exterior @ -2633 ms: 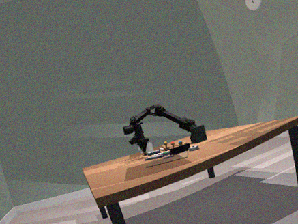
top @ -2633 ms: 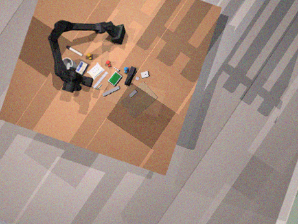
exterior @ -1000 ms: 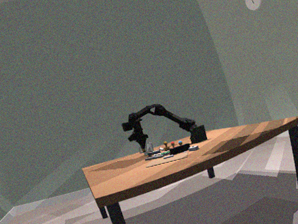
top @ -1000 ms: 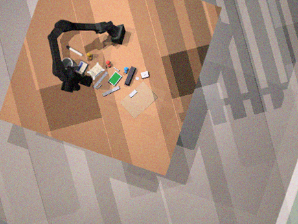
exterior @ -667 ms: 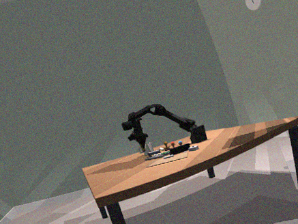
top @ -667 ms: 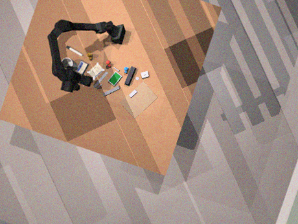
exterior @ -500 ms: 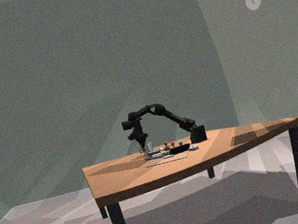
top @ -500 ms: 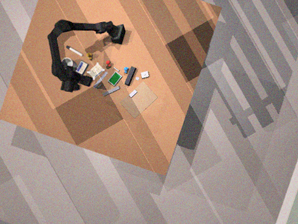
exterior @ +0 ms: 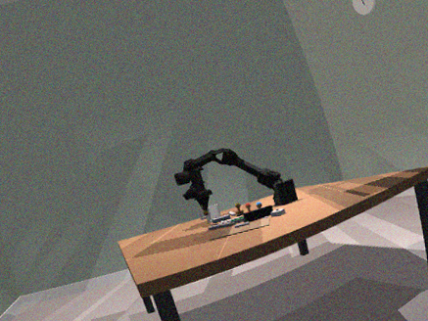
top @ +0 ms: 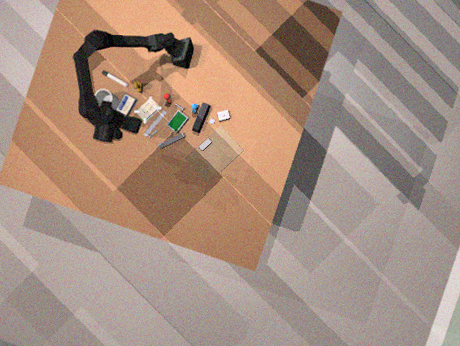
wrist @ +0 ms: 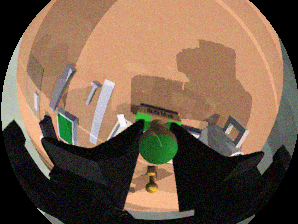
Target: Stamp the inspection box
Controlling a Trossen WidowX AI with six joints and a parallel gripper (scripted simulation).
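Observation:
My gripper (exterior: 205, 212) (wrist: 157, 125) is shut on the green-knobbed stamp (wrist: 158, 148), whose green body and dark label show beyond the knob in the wrist view. It hangs low near the cup end of the group; its contact below is hidden. A green pad (top: 178, 120) (wrist: 66, 127) in a pale frame lies away from the stamp, on the left in the wrist view. A white card-like piece (top: 148, 110) with corner pieces lies between the pad and a blue-and-white item (top: 126, 104). The inspection box and any print are too small or hidden to tell.
A cup (top: 104, 96) (wrist: 220, 141) stands close to the gripper. A yellow stamp (top: 138, 86) (wrist: 151, 186), a red stamp (top: 168, 97) and a blue stamp (top: 194, 108) stand nearby. A black block (top: 201, 117), a white marker (top: 115, 79) and a grey bar (top: 171, 141) lie around.

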